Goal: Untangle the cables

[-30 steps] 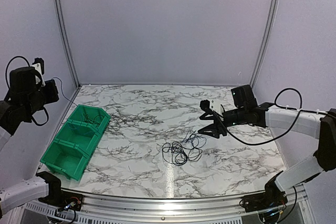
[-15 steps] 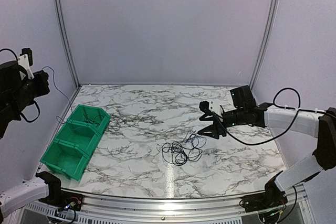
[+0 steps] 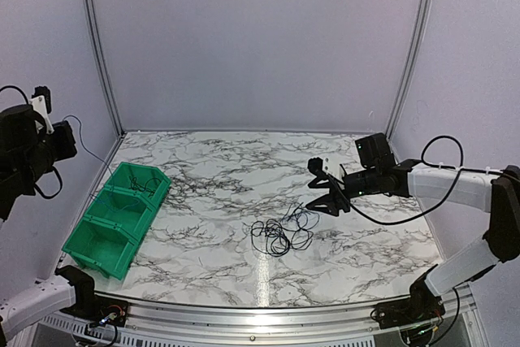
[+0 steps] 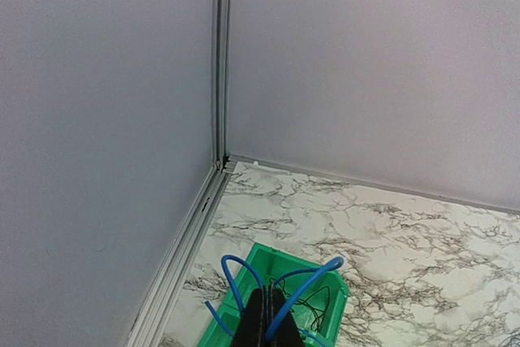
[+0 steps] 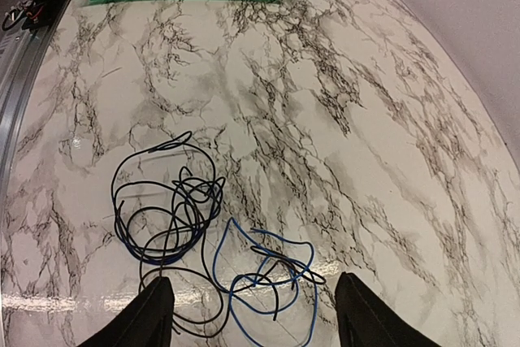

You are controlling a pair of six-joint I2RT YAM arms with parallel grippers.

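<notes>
Up high, the left gripper (image 4: 266, 314) pinches a blue cable (image 4: 309, 278) whose ends are cut off, while the right gripper (image 5: 253, 280) hangs spread wide, maybe just above the tangled cables (image 5: 175, 209) on the table (image 3: 211, 160).

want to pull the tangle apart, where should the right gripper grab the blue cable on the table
Probably take the blue cable at its loose loop beside the black tangle, coming down from above. It lies flat on the table, and that loop shows between the open right gripper fingers.
</notes>
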